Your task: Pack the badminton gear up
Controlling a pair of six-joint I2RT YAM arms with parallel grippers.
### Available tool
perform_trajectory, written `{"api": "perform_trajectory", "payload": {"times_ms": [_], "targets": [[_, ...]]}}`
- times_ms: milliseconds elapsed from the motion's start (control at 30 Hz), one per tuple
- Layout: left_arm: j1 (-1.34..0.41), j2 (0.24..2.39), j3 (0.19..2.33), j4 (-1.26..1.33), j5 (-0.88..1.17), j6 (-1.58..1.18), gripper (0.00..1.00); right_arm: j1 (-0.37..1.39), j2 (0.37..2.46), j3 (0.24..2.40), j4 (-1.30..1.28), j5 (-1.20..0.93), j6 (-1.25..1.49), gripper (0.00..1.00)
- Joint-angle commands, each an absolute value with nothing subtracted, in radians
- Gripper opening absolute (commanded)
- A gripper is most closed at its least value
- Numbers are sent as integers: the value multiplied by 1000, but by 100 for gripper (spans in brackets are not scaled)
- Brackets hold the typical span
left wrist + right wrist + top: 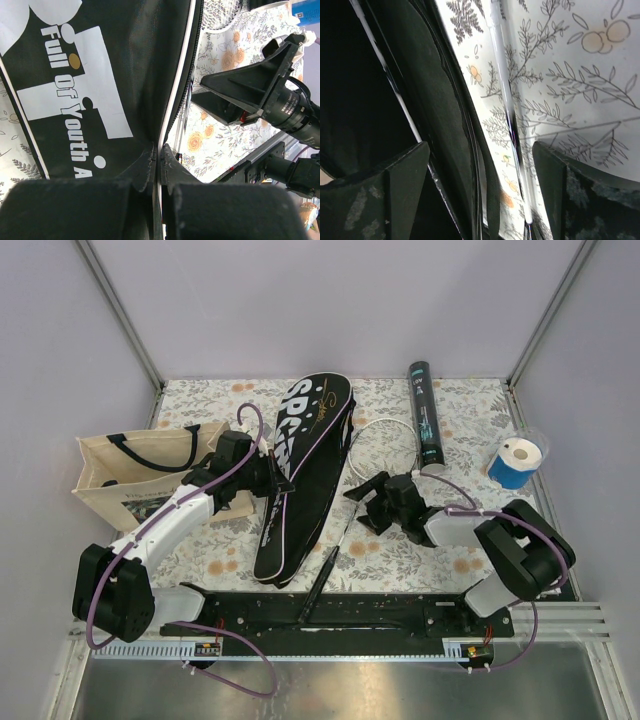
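The black racket cover (305,455) lettered "SPORT" lies lengthwise in the middle of the floral table. My left gripper (275,476) is shut on the right edge of its lettered panel; the left wrist view shows the white-piped rim (172,100) pinched between the fingers (145,167). The silver-framed racket (322,578) lies beside the cover's right side, its head toward the back. My right gripper (365,502) stands open low over the racket shaft (507,110), which runs between its fingers, the cover's edge (445,100) by the left one. The black tube (426,420) lies at the back right.
A beige tote bag (135,475) with black handles stands at the left, close behind the left arm. A blue and white roll (516,462) sits at the right wall. The black base rail (400,612) runs along the near edge.
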State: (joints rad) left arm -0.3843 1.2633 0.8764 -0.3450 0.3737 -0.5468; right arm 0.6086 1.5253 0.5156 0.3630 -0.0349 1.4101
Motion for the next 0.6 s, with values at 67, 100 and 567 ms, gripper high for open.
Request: {"api": "perform_trajectory", "payload": {"times_ms": [67, 100, 567], "targets": [[-379, 1226, 890, -279, 399, -548, 0, 618, 1653, 518, 497, 29, 1448, 76], [-377, 1227, 890, -279, 399, -549, 0, 620, 1681, 515, 536, 14, 1459, 78], [-377, 1220, 891, -284, 390, -546, 0, 629, 1830, 466, 842, 26, 1471, 32]]}}
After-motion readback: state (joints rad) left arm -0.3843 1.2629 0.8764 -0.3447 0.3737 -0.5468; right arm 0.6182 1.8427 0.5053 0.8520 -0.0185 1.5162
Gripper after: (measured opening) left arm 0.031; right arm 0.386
